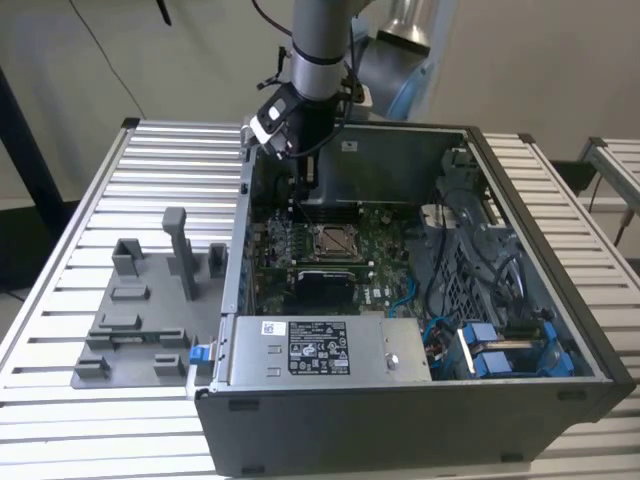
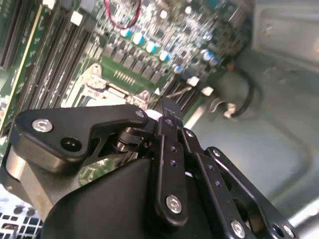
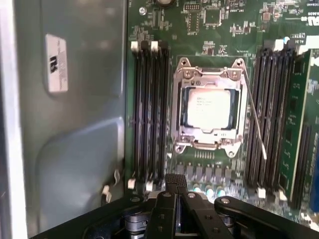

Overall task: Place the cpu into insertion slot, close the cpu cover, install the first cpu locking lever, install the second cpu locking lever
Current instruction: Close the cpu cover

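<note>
As the open grey computer case (image 1: 400, 430) sits on the bench, the arm (image 1: 320, 40) dips inside. Its gripper (image 3: 175, 181) hovers above the green circuit board (image 3: 209, 20), fingers pressed together on nothing, near the insertion slot (image 3: 175, 124). The cpu cover (image 3: 209, 133) lies flat over that slot, with the cpu (image 3: 208, 107) framed in its window. One thin locking lever (image 3: 251, 114) slants away alongside.

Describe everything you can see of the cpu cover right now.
In the first wrist view the cpu cover is a thin silver metal frame with a square window, lying flat on the green circuit board. The cpu shows through the window. Screw posts stand at its corners. A thin lever rod slants away along one edge, seemingly unlatched. The gripper hangs apart from it.
</note>
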`<action>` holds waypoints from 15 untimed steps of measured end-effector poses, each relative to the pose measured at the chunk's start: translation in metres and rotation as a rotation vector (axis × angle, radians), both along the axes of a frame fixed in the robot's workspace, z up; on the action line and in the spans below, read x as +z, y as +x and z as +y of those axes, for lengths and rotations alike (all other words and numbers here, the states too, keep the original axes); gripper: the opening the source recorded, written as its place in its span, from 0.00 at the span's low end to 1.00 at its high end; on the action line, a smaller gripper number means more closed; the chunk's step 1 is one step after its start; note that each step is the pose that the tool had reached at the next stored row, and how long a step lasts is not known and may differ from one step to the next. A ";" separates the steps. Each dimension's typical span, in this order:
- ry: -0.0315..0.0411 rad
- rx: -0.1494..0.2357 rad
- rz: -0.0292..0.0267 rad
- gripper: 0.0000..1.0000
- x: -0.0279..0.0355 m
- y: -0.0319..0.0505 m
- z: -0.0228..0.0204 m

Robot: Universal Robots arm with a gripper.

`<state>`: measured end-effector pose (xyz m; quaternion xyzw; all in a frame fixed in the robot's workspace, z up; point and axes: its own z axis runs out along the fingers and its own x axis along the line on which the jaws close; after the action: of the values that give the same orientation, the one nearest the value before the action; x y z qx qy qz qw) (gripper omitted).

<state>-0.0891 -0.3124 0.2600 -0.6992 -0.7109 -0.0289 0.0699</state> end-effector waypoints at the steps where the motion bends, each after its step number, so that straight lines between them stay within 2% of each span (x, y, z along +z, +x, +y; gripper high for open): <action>1: 0.0008 0.000 -0.0002 0.11 0.0009 -0.0037 0.0000; 5: 0.0016 0.000 -0.0011 0.11 0.0026 -0.0189 0.0002; 7: 0.0018 -0.001 -0.0031 0.11 0.0025 -0.0255 0.0031; 10: 0.0017 -0.001 -0.0095 0.11 0.0018 -0.0345 0.0082; 12: 0.0015 -0.002 -0.0123 0.11 0.0018 -0.0417 0.0091; 15: 0.0018 -0.002 -0.0142 0.11 -0.0015 -0.0439 0.0090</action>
<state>-0.1329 -0.3034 0.2584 -0.6995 -0.7108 -0.0345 0.0655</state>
